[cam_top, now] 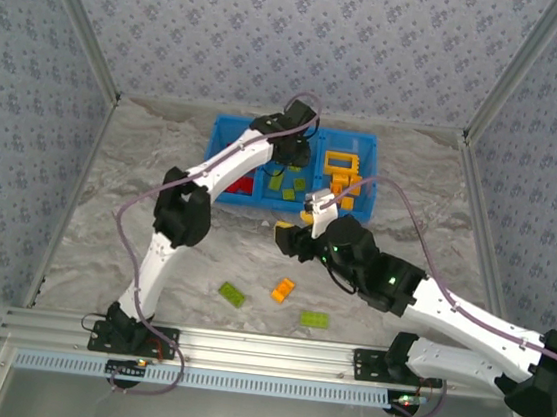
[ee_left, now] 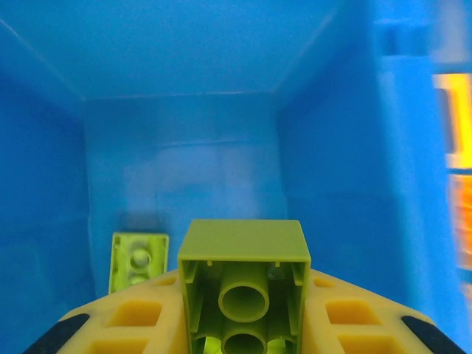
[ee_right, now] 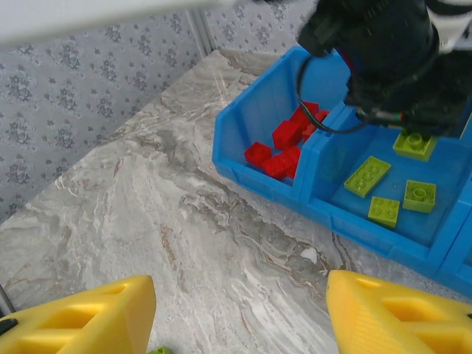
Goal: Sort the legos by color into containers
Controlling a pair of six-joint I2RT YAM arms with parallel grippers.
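**Top view.** Blue tray (cam_top: pixel 229 134) at upper centre of the marble table (cam_top: pixel 106 219). Left gripper (cam_top: pixel 291 162) is above the middle compartment; grip not readable from here. Red bricks (cam_top: pixel 241 185) in the left compartment, orange frame (cam_top: pixel 341 161) in the right one. Right gripper (cam_top: pixel 301 223) sits just below the tray's near wall. Loose at lower centre: green plate (cam_top: pixel 231 294), orange brick (cam_top: pixel 282 290), green block (cam_top: pixel 314 319).

**Left wrist.** Yellow fingers (ee_left: pixel 133 324) pinch a green brick (ee_left: pixel 243 258) at lower centre, hollow underside facing the camera. Blue walls all round. A flat green piece (ee_left: pixel 138 259) lies on the floor, lower left.

**Right wrist.** Fingers (ee_right: pixel 81 317) spread wide at the bottom corners, bare marble between them. Tray at upper right: red bricks in the nearer-left compartment, green pieces (ee_right: pixel 369 177) in the next, beneath the left arm (ee_right: pixel 391 51).
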